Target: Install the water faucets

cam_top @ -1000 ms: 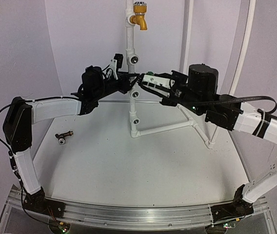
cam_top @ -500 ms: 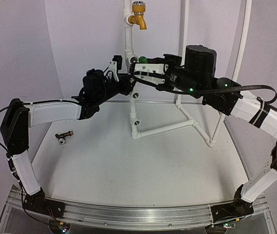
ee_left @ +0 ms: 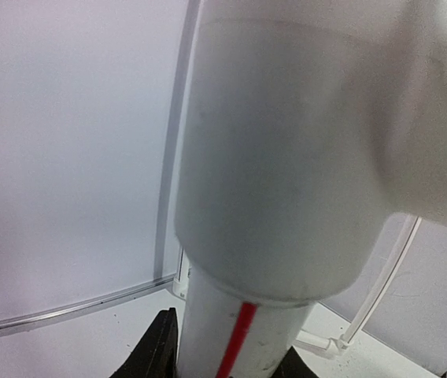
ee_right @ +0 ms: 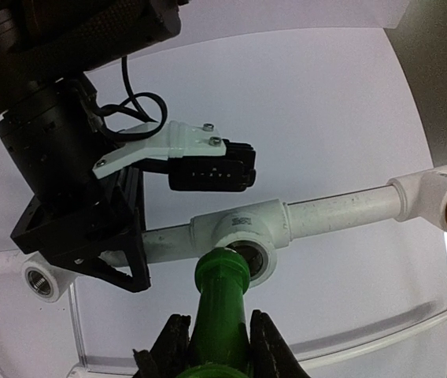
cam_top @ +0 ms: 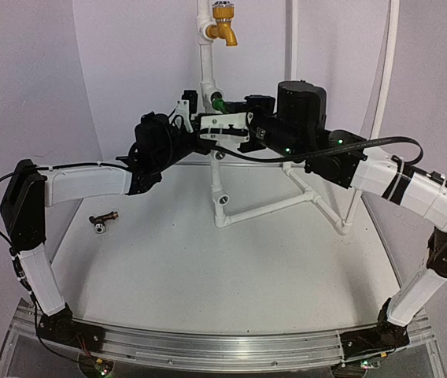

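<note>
Green faucet [ee_right: 222,298], clenched in the right gripper [ee_right: 219,346], sits at the socket [ee_right: 250,258]; left gripper [ee_left: 223,361] clamps the pipe [ee_left: 271,197]. Next, I judge: push in and twist.

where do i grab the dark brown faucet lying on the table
Take the small dark brown faucet across its mid-body, beside the silver round cap, from straight above: it lies flat on the white table, both long sides exposed.
</note>
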Controlling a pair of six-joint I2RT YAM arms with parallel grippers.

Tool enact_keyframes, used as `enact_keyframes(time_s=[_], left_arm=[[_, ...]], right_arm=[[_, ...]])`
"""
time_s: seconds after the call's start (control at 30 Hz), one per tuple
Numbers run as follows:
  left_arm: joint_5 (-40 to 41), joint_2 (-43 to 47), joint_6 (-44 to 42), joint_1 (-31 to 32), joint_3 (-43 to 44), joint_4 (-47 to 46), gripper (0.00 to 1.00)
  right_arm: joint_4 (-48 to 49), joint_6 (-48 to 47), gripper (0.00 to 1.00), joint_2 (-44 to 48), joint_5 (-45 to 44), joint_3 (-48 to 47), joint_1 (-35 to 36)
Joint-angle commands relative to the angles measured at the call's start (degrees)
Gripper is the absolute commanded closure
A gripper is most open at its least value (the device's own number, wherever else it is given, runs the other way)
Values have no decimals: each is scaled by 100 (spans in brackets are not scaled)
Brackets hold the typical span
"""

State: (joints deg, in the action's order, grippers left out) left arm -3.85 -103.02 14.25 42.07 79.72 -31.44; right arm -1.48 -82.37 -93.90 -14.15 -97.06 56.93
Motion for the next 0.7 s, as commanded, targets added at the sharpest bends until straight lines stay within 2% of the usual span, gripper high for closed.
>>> enact_keyframes(time_s=[0.0, 0.1, 0.33, 0.67], left_arm=[[142, 111, 444, 164, -33, 441, 100], [395, 52, -1, 320, -7, 438, 100], [938, -3, -362, 610, 32, 440, 100], [1058, 14, -262, 820, -62, 439, 100]], right_arm=[[967, -281, 100, 271, -133, 261, 39], [1411, -389, 100, 469, -130, 652, 42], [1841, -521, 100, 810, -74, 1168, 43], [2056, -784, 100, 1072, -284, 1400, 33]])
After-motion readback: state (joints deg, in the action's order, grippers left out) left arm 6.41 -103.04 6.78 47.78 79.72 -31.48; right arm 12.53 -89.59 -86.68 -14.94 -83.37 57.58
